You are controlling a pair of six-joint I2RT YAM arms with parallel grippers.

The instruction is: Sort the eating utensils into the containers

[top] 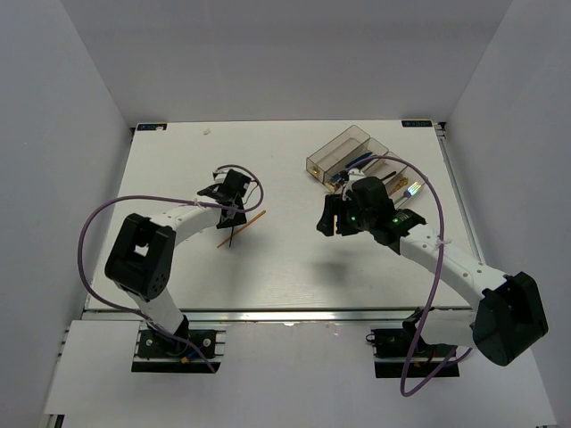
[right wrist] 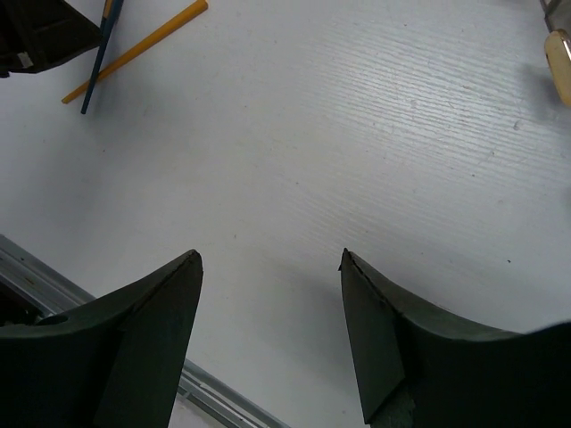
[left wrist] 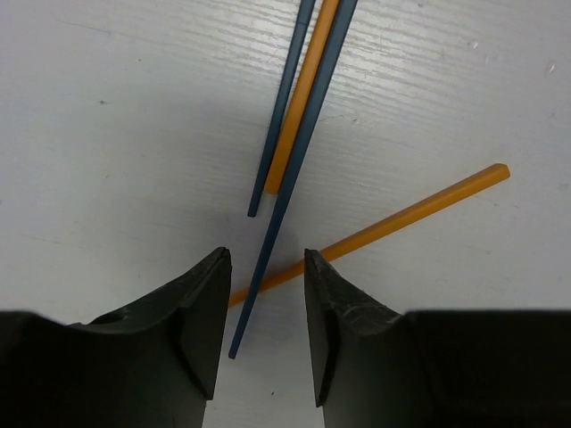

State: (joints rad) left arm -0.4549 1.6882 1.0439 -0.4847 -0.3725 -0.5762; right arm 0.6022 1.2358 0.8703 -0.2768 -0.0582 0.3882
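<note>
Four chopsticks (top: 243,228) lie in a loose cluster on the white bench (top: 294,276), left of its centre and roughly midway between the far and near edges.

Left wrist view:
- Two are dark blue, two orange.
- One orange chopstick (left wrist: 303,89) lies between the long blue chopstick (left wrist: 293,169) and the second blue chopstick (left wrist: 280,107), all three nearly parallel and close together.
- The crossing orange chopstick (left wrist: 419,209) lies at an angle, and the long blue one passes over it.

Left gripper (left wrist: 266,259): fingers spread, low over the cluster. The near end of the long blue chopstick lies in the gap between them. Contact with either finger: cannot tell.

Right gripper (right wrist: 270,259): fingers spread wide, nothing between them, over bare bench right of centre, well apart from the chopsticks.

Containers (top: 339,147): clear bins joined side by side, set diagonally toward the far right corner, partly hidden by the right arm. Something blue (top: 361,160) shows inside; which bin, cannot tell. An iridescent piece (top: 412,189) shows at their right side, too small to identify. A pale gold piece (right wrist: 560,53) is cut off at the right margin of the right wrist view.
</note>
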